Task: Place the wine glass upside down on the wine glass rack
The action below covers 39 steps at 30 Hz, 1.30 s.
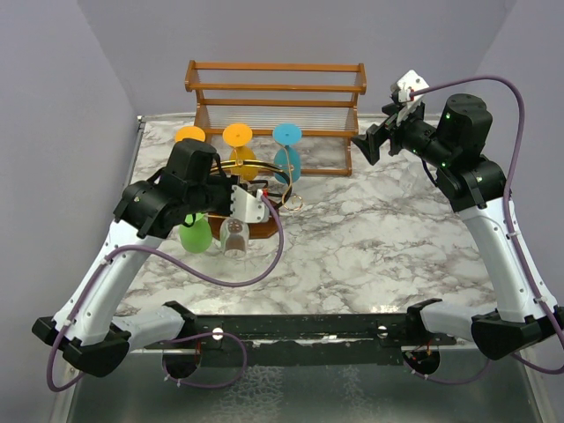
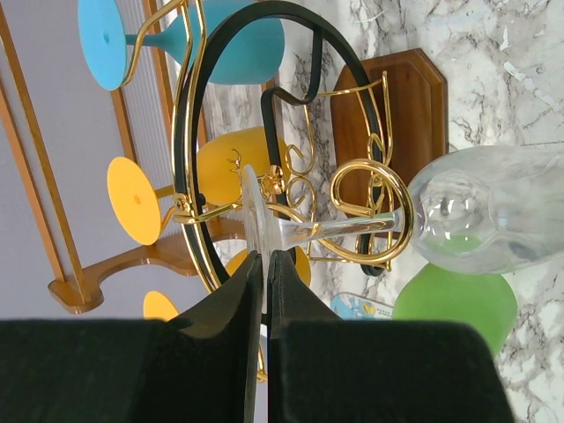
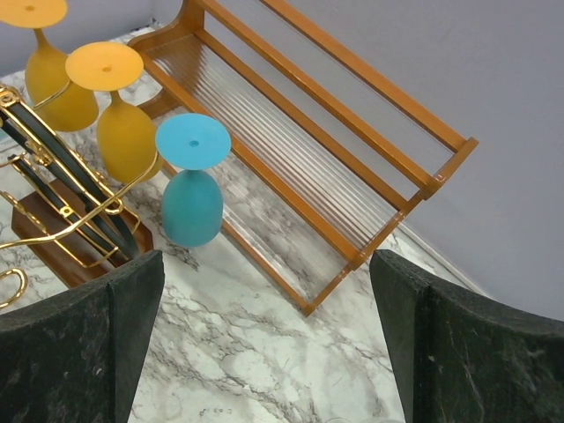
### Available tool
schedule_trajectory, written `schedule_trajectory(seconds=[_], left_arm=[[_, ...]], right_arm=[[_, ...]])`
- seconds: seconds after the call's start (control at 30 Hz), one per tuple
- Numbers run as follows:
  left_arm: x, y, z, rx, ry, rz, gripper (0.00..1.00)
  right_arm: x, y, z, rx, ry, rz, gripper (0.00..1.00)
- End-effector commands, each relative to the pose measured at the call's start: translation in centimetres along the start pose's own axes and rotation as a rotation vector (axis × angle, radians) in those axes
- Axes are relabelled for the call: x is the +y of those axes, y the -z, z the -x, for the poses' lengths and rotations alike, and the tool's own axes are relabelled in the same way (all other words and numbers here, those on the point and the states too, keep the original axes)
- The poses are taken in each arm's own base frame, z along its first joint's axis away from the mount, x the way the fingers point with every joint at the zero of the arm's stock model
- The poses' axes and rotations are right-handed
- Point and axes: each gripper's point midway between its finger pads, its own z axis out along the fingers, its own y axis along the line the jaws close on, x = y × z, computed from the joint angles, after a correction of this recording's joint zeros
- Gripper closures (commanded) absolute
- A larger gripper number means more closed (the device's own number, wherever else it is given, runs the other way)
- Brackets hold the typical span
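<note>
**Operator:** Orientation of the wine glass [image 2: 493, 211]?

**Technician:** Inverted: bowl down, foot up, long axis near vertical. The stem crosses a gold loop of the wine glass rack [image 2: 189, 132] (seating cannot be confirmed).

**Operator:** Claw status?

**Technician:** Left claw [image 2: 266, 264] is pinched onto the foot's rim. Right claw [image 3: 269, 352] is spread wide, empty, near the wooden shelf [image 3: 291, 159].

**Operator:** Clearance?

**Technician:** Green glass [image 2: 454, 304] sits just beside the bowl. Bare counter [image 1: 379, 238] lies to the rack's right.
</note>
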Motion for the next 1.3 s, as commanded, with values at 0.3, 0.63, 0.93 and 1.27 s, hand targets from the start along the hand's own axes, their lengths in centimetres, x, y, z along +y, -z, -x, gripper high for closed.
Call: schedule_trajectory(seconds=[0.3, 0.63, 0.93, 1.27], left_arm=[[-0.1, 2.7, 2.3, -0.093, -0.064, -0.007, 1.00], [-0.6, 2.2, 3.6, -0.170, -0.077, -0.043, 1.00], [-0.1, 0.7, 3.8, -0.188, -0.054, -0.033, 1.00], [-0.1, -0.3, 3.6, -0.174, -0.031, -0.039, 1.00]], right_arm=[[0.3, 0.4, 0.4, -0.012, 0.009, 0.021, 0.00], [0.4, 0.3, 0.4, -0.011, 0.009, 0.029, 0.00], [0.5, 0.3, 0.3, -0.010, 0.009, 0.034, 0.00], [0.5, 0.3, 0.2, -0.005, 0.013, 0.036, 0.00]])
